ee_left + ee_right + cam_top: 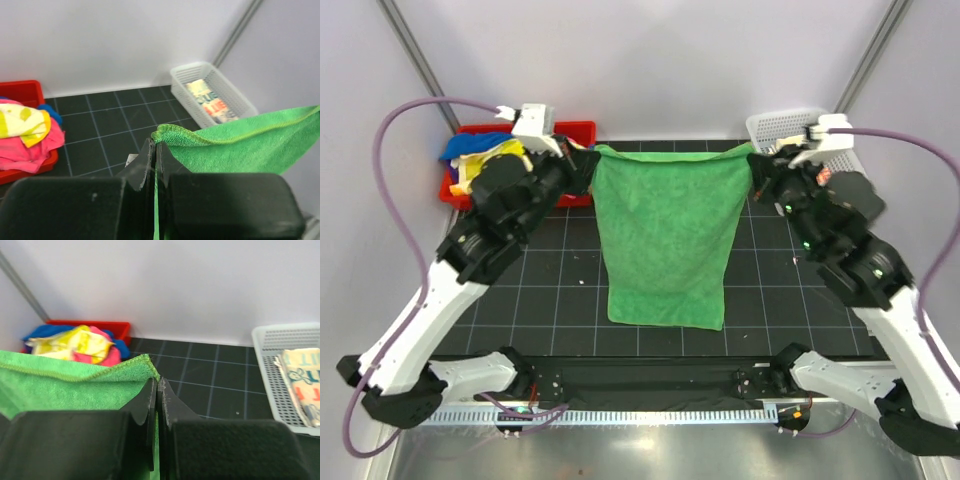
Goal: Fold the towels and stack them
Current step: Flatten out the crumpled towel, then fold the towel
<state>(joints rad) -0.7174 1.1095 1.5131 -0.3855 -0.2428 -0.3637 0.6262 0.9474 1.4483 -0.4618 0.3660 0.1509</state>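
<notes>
Green towel (667, 240): held up at centre, spread between grippers.
Left gripper (154, 150): clenched on towel's far-left corner.
Right gripper (156, 387): clenched on far-right corner.
Risk: thin corner pinches, slip likely under tension; uneven lowering likely skews fold.
Red tray (578, 130), far left: pink, yellow, blue towels (480, 155) heaped.
White mesh basket (772, 124), far right: cream lettered towel (207, 97).

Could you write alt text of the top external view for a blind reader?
A green towel is held spread over a black gridded table, the left gripper and the right gripper each shut on one far corner. A red tray of coloured towels stands far left, a white mesh basket far right.
</notes>
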